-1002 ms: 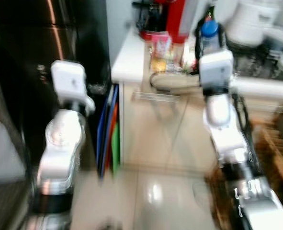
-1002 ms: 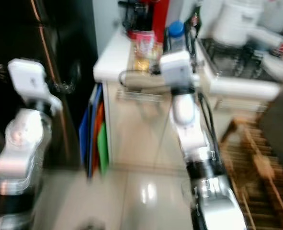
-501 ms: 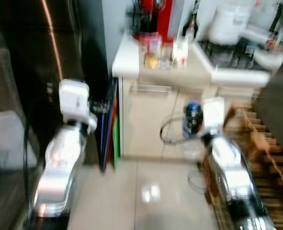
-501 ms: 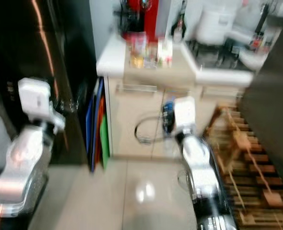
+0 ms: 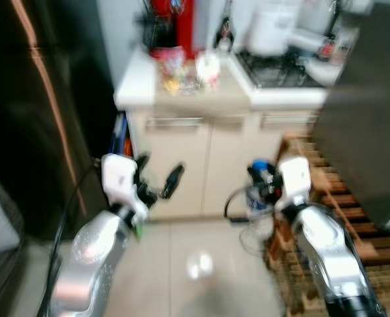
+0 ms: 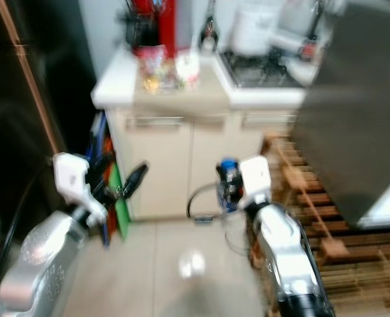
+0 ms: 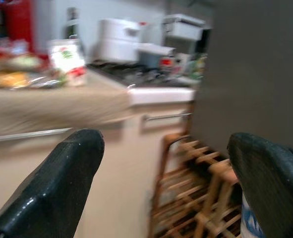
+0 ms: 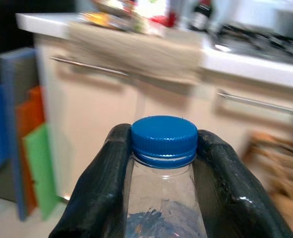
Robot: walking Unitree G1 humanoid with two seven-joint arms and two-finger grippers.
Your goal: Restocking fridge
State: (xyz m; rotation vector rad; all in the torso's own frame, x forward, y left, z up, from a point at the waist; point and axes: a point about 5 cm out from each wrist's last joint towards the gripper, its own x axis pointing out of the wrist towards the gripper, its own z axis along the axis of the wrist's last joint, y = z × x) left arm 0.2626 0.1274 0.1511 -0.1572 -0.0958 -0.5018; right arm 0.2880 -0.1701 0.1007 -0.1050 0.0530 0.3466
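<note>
A clear water bottle with a blue cap sits at the centre of the right wrist view, its neck pinched between the right gripper's two black fingers. In the blurred head views, the bottle appears right of centre, held low in front of beige cabinet doors. The left gripper, left of centre, is empty with its fingers spread wide. Above the cabinets, across the top of the frame, a counter carries packaged snacks, a red appliance and a white cooker beside a stove. Coloured boards lean beside the cabinet, and a wooden rack stands at lower right. A tall dark surface with a copper strip fills the left side. The robot appears to be carrying the bottle toward the fridge. The next move likely calls for turning to face the fridge with the grey door on the right before placing the bottle inside.
</note>
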